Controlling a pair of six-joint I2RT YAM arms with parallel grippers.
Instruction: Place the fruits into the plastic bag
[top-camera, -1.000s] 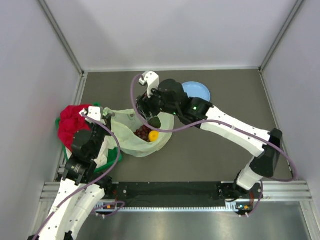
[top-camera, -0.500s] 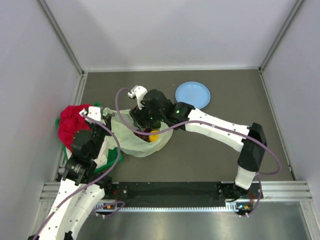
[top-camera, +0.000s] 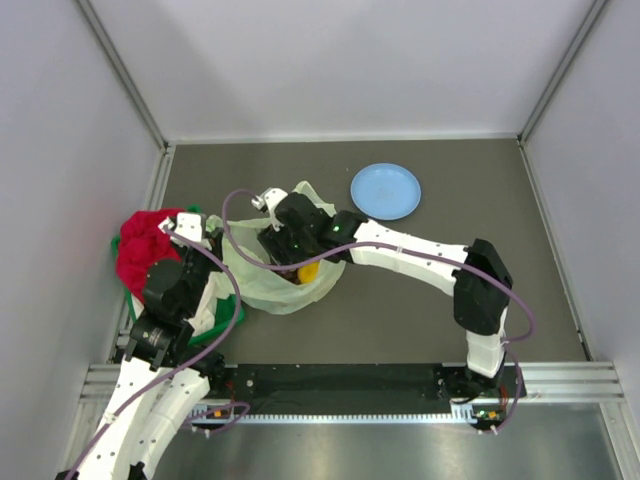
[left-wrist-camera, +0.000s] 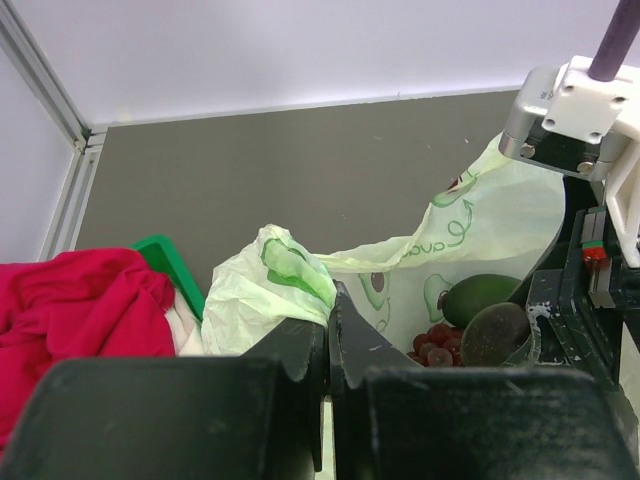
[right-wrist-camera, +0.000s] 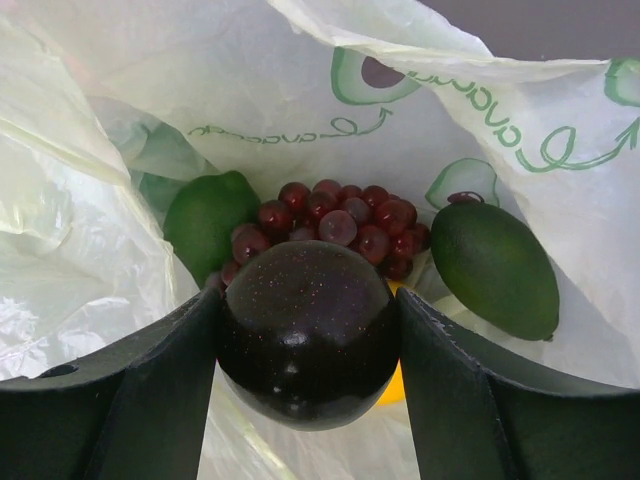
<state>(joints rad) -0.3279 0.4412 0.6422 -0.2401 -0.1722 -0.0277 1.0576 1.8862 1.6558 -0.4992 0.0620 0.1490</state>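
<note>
I am pinching the rim of the plastic bag (left-wrist-camera: 262, 290) tight in my left fingers (left-wrist-camera: 300, 365) and holding it up so the mouth is gaping for the other arm. My right fingers (right-wrist-camera: 150, 400) are clamping the dark round fruit (right-wrist-camera: 308, 310) between them, inside that mouth. Just beyond their tips the grape bunch (right-wrist-camera: 340, 222) is lying, flanked by a lime (right-wrist-camera: 205, 225) and an avocado (right-wrist-camera: 495, 265). A sliver of orange citrus (right-wrist-camera: 395, 388) is showing under the held fruit, so I judge a release here would be landing it among them.

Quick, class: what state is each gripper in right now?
Left gripper: jaws shut on the pale yellow-green crinkly plastic bag at its edge.
Right gripper: jaws holding the small round dark fruit.
</note>
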